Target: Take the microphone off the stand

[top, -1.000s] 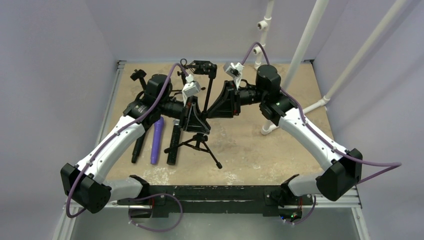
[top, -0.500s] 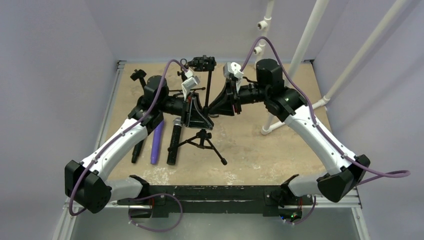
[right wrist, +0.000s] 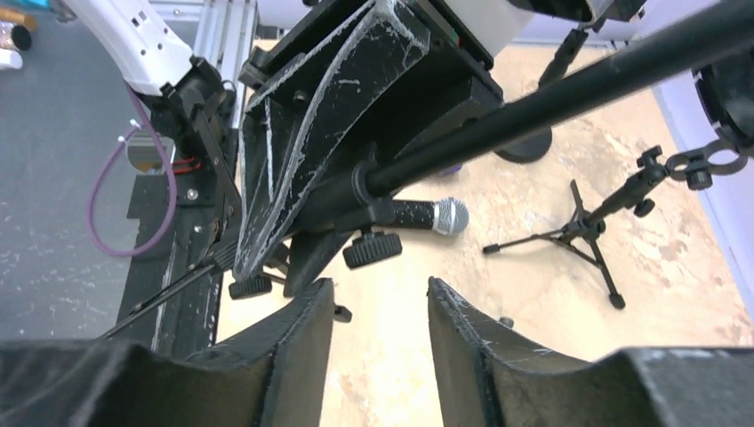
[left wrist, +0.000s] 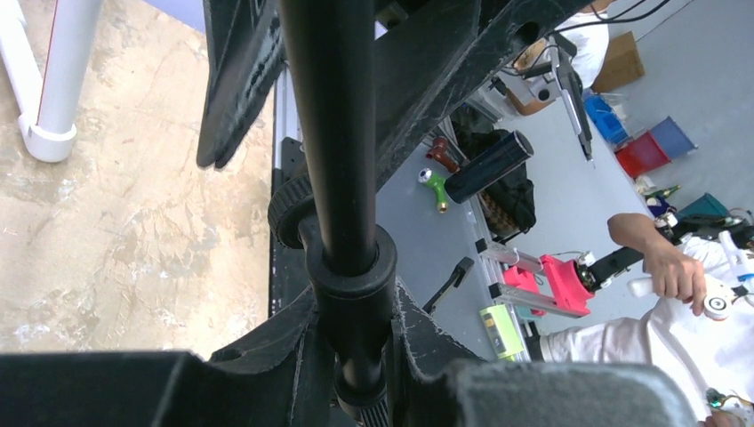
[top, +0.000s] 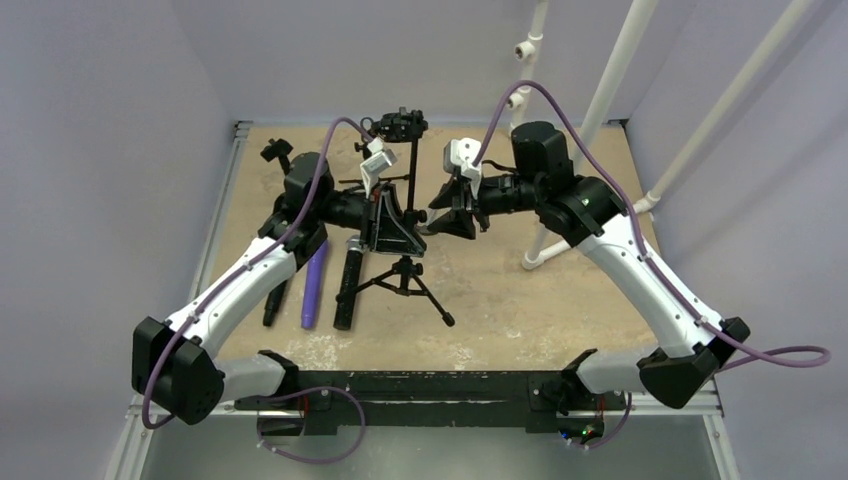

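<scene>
Stand (left wrist: 329,133) clamped by left end effector (left wrist: 349,351), right end effector (right wrist: 381,329) now parted, drawn back off it

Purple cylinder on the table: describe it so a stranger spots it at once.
Find the tan tabletop, then the black tripod stand. Left of it three slim sticks lie side by side; the purple cylinder is the middle one, the only one not black.

The stand (top: 403,270) is in the middle of the table (top: 540,290). A microphone (top: 348,285) lies just left of it.
</scene>
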Motion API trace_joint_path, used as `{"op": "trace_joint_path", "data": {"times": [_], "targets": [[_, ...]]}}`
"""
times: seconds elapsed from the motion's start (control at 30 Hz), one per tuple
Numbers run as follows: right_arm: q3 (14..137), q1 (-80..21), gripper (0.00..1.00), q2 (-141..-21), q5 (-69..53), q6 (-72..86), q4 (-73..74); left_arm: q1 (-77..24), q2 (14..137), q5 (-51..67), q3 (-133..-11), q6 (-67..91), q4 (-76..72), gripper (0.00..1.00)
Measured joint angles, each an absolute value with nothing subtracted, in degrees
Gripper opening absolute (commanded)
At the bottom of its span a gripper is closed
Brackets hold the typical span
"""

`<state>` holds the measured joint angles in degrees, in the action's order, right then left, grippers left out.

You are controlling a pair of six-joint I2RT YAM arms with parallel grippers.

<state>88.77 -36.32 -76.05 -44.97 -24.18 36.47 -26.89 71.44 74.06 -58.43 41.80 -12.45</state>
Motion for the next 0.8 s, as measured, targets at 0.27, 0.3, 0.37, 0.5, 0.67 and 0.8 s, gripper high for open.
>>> {"op": "trace_joint_path", "data": {"times": [0.27, 0.3, 0.37, 0.5, 0.67, 0.8], "targets": [[88.6, -35.7, 0.56, -72.86, -44.6, -23.4, 39.64, -26.65, 70.74, 73.93, -61.3, 27.94, 3.09, 0.0], [88.6, -35.38, 0.57, -72.51, -45.12, -22.52, 39.48, -26.65, 70.7, 73.8, -61.89, 25.87, 5.37, 0.0], [88.58, -34.48, 0.59, -72.23, -46.98, -20.05, 38.81, -26.63, 70.59, 73.54, -63.0, 21.74, 9.65, 0.0], [87.29, -33.52, 0.6, -72.88, -51.48, -15.0, 35.73, -26.63, 70.43, 73.3, -64.95, 14.41, 16.97, 0.0], [85.23, -33.41, 0.59, -76.53, -57.93, -8.67, 31.0, -26.63, 70.02, 73.03, -66.17, 8.19, 22.68, 0.0], [84.49, -33.41, 0.56, -80.03, -61.65, -3.68, 27.05, -26.7, 69.89, 72.64, -66.5, 5.15, 25.45, 0.0]]}}
